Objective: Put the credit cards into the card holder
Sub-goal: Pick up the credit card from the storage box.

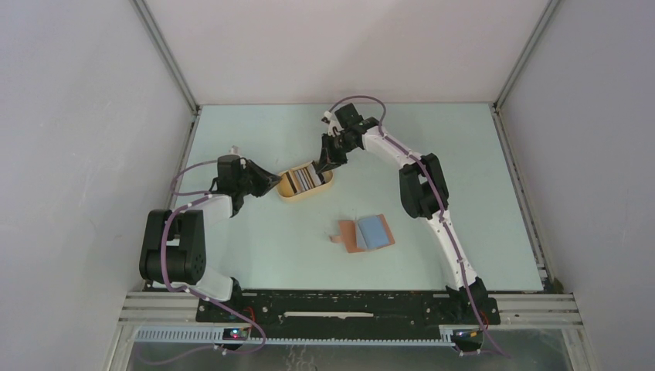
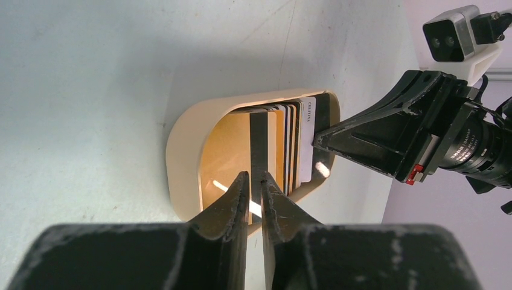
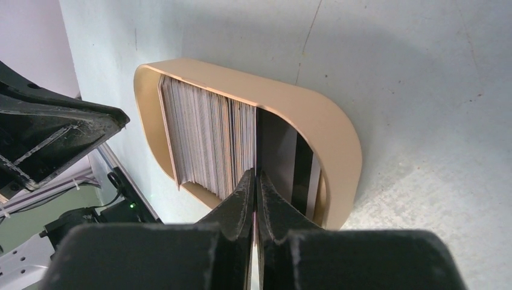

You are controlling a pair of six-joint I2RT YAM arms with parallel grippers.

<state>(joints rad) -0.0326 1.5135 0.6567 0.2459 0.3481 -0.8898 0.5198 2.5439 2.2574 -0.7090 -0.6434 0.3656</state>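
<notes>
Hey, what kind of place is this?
Probably a robot test cell: white panel walls on aluminium framing enclose a table, with a left arm and right arm bolted at its edge.

A stack of credit cards [image 1: 307,178] stands on edge in an oval tan tray [image 1: 286,185] at centre frame. Lower right of it, the reddish-brown card holder [image 1: 349,236] lies open flat, with a pale blue card [image 1: 376,230] on it.

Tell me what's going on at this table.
Both arms are working at the tan oval tray, which holds a stack of cards standing on edge. The left arm's jaws are nearly shut and empty above the tray; the right arm's jaws are closed on a card beside the stack. The open card holder lies nearer the bases, a blue card on it.
</notes>
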